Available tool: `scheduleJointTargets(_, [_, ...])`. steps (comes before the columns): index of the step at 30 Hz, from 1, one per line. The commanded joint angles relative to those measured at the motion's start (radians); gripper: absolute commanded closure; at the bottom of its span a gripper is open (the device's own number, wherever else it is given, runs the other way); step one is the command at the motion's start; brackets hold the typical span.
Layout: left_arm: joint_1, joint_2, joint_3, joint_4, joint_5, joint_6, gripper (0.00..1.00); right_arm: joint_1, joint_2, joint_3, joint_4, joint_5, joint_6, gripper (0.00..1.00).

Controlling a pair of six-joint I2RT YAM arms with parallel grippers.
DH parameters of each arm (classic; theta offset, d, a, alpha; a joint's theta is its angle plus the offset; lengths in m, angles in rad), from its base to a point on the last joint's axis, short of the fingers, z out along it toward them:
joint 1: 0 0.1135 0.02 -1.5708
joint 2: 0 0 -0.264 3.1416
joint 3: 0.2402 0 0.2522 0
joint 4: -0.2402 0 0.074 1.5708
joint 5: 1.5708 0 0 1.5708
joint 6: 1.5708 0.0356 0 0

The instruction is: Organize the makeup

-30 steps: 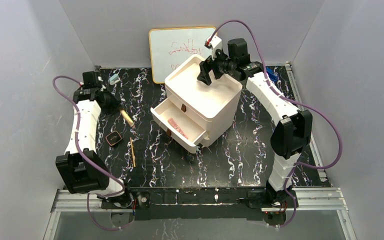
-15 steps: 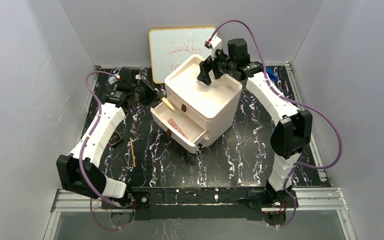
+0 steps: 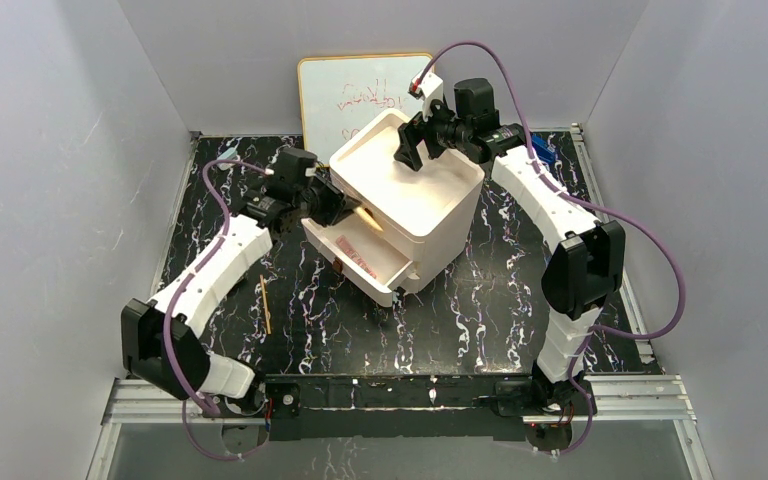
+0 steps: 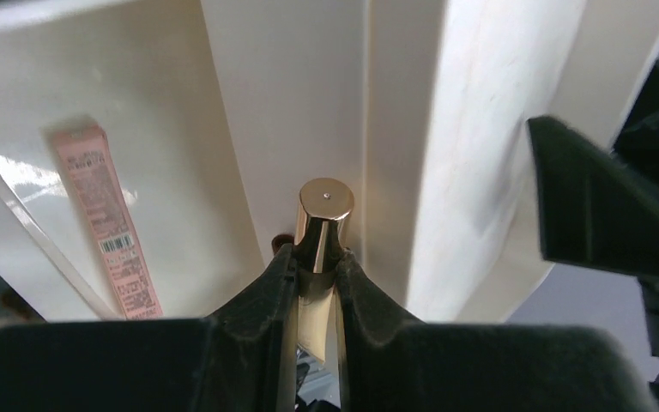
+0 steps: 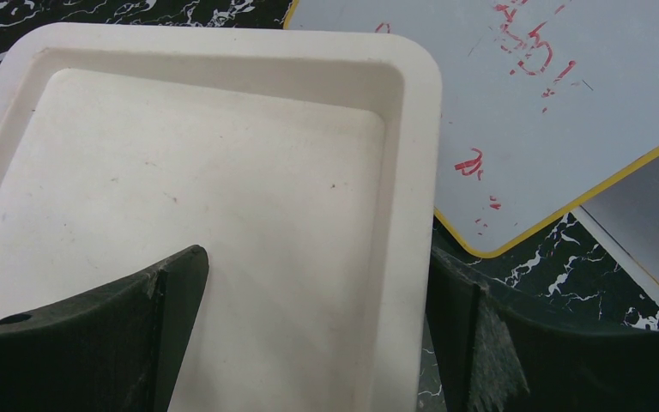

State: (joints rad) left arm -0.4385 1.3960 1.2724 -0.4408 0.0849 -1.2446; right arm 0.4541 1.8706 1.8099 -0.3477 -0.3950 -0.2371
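The left arm (image 3: 208, 285) is reaching forward and inward, and the left tool (image 4: 317, 257) is pinching a gold tube (image 4: 324, 215) between nearly closed fingers. The right arm (image 3: 545, 205) is folding at its elbow toward the back, and the right tool (image 5: 313, 287) is hovering with jaws spread wide, holding nothing.

I've got a shiny gold tube (image 4: 324, 223) in my black left gripper (image 4: 317, 259); pink barcoded palette (image 4: 107, 219) left of it, cream drawer unit (image 3: 410, 190), black white-veined table (image 3: 460, 300).
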Motion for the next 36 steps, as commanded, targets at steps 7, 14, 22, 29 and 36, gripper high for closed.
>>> scheduleJointTargets(7, [-0.083,-0.101,-0.177,-0.04,-0.03,-0.104,1.0,0.017,0.078,-0.09,-0.242,-0.002,0.053,0.0])
scheduleJointTargets(14, [-0.083,-0.145,-0.242,-0.056,-0.11,-0.103,0.91,0.016,0.081,-0.088,-0.244,-0.004,0.055,0.0])
scheduleJointTargets(22, [-0.083,-0.154,-0.217,0.042,-0.12,-0.07,0.33,0.018,0.078,-0.09,-0.246,-0.003,0.056,0.0])
scheduleJointTargets(29, [-0.078,-0.211,-0.07,0.084,-0.19,0.394,0.32,0.017,0.067,-0.102,-0.241,0.004,0.055,0.0])
scheduleJointTargets(36, [-0.08,-0.461,-0.22,0.049,-0.491,0.966,0.29,0.019,0.088,-0.085,-0.247,-0.015,0.059,0.0])
